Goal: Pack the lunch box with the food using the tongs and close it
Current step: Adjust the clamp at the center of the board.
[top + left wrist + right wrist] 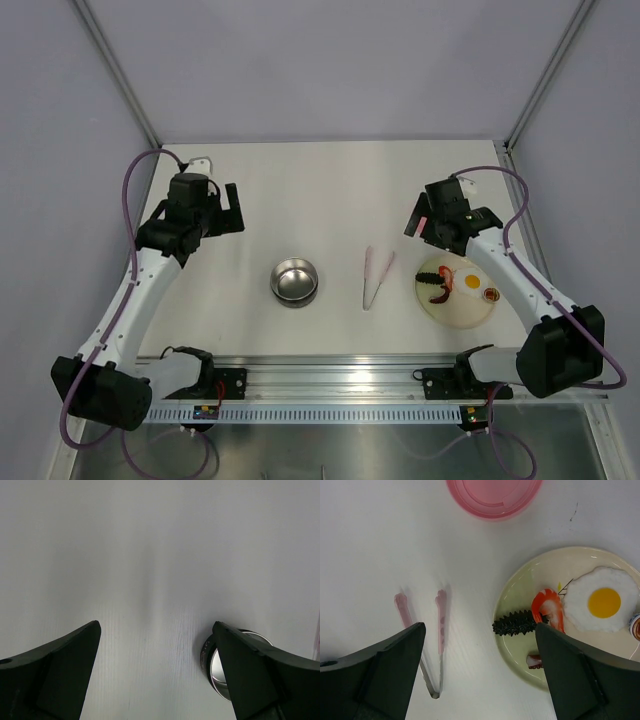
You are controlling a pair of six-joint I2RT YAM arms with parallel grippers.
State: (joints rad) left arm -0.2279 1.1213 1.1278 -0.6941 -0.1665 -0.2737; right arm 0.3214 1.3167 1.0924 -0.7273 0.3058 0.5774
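Observation:
The steel lunch box (pixel 294 281) stands open and empty at mid-table; its rim (pixel 214 669) peeks out beside my left gripper's right finger. Its pink lid (pixel 492 495) lies flat beyond the tongs. The pale pink tongs (pixel 376 277) (pixel 440 620) lie on the table between bowl and plate, tips pointing away. The food sits on a cream plate (pixel 450 310): a fried egg (pixel 602 600), a shrimp (pixel 547 607), a black spiky piece (pixel 517 623) and a small round piece (pixel 635 625). My left gripper (pixel 225 210) (pixel 156 625) hovers open left of the bowl. My right gripper (pixel 425 222) (pixel 480 626) hovers open above tongs and plate, holding nothing.
Grey walls with metal posts (pixel 118 75) enclose the table on three sides. A slotted metal rail (pixel 330 380) runs along the near edge between the arm bases. Another small red-and-white piece (pixel 535 660) lies near the plate's front rim.

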